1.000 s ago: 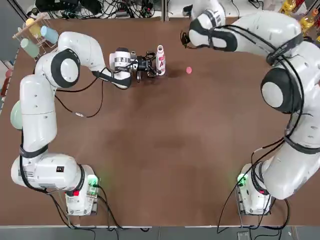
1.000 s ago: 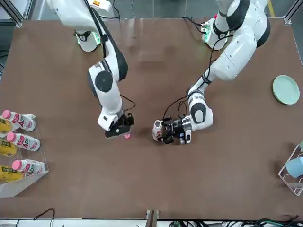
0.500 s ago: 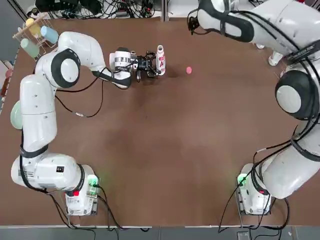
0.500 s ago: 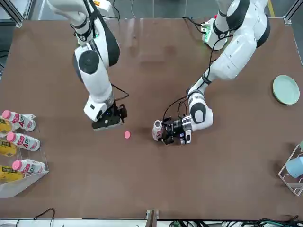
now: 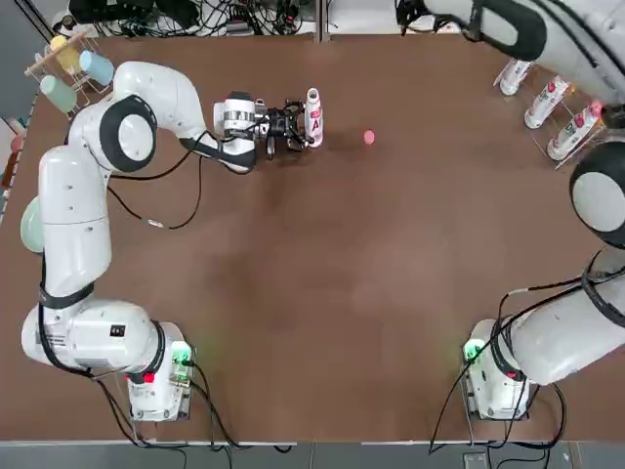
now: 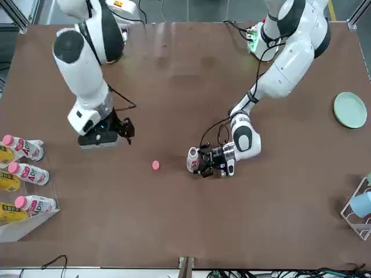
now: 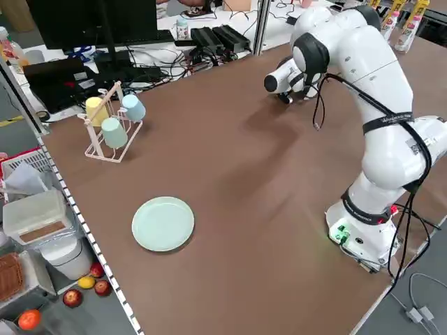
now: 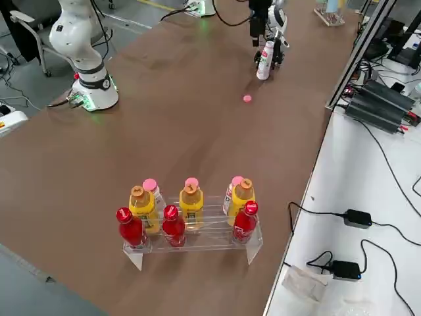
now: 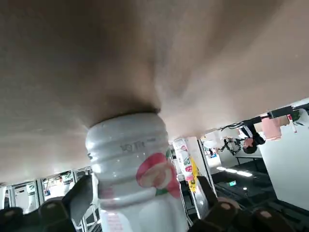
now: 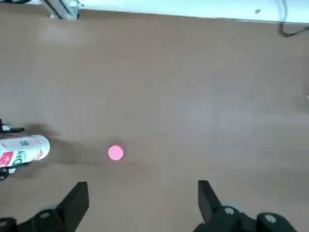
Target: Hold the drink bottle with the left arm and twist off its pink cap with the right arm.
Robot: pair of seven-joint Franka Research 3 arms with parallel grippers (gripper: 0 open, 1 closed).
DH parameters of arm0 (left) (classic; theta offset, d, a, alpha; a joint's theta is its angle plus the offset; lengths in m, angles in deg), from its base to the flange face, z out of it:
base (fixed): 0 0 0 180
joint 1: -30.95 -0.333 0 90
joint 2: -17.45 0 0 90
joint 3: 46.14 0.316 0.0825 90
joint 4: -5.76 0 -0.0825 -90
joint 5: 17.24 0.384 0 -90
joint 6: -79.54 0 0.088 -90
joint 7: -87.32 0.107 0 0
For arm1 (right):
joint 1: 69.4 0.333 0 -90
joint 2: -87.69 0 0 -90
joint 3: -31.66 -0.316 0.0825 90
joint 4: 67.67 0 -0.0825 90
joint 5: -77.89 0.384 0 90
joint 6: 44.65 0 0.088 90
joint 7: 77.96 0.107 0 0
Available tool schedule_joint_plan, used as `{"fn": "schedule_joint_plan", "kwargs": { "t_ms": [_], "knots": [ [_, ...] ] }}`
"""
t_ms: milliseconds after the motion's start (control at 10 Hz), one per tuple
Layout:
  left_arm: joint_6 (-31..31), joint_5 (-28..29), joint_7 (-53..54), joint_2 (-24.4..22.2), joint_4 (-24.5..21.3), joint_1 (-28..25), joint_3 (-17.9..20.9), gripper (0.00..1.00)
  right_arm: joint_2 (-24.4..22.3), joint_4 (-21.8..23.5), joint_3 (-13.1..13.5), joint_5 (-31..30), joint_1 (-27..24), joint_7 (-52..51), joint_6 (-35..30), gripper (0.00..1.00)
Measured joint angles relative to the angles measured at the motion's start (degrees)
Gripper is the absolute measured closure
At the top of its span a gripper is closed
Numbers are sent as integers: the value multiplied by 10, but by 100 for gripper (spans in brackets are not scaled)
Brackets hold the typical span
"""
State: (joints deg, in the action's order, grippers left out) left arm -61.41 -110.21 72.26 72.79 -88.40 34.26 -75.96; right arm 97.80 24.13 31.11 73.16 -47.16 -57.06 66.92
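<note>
The drink bottle [image 5: 313,115] [image 6: 193,159] [image 8: 266,59] stands upright on the brown table [image 5: 322,274] with its neck bare. My left gripper [image 5: 306,126] [image 6: 203,163] lies low beside it, a finger on each side. In the left wrist view the bottle [image 9: 130,174] fills the space between the fingers [image 9: 205,191], and a thin gap shows on one side. The pink cap [image 5: 369,138] [image 6: 155,165] [image 10: 116,152] lies alone on the table a short way from the bottle. My right gripper [image 6: 126,128] [image 10: 140,203] hangs open and empty, raised well away from the cap.
A clear rack of yellow, red and white bottles [image 8: 191,224] [image 6: 23,185] stands at the table's right edge. A pale green plate [image 6: 350,110] [image 7: 163,223] and a cup rack [image 5: 68,63] [image 7: 112,122] sit on the left side.
The right gripper has risen and drawn away to the robot's right, leaving the pink cap lying on the table. The left fingers have eased apart slightly around the bottle.
</note>
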Motion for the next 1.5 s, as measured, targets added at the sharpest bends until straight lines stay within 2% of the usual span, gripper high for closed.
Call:
{"fn": "schedule_joint_plan", "kwargs": {
  "t_ms": [200,600,800,1000,1500],
  "knots": [
    [-2,9,-1,0,-2,0,1,4,-26,-1,0,1,-29,-19,-61,0],
    [-2,18,-7,-1,-3,-2,1,4,-70,-7,-1,1,-93,-123,-141,0],
    [-2,24,-7,-4,-9,-4,1,4,-83,-35,0,1,-112,-158,-183,0],
    [-2,32,-7,-10,-19,-12,2,4,-84,-51,1,1,-114,-164,-191,0],
    [-2,69,-9,-25,-43,-32,2,4,-83,-51,1,2,-124,-184,-190,0]
  ]
}}
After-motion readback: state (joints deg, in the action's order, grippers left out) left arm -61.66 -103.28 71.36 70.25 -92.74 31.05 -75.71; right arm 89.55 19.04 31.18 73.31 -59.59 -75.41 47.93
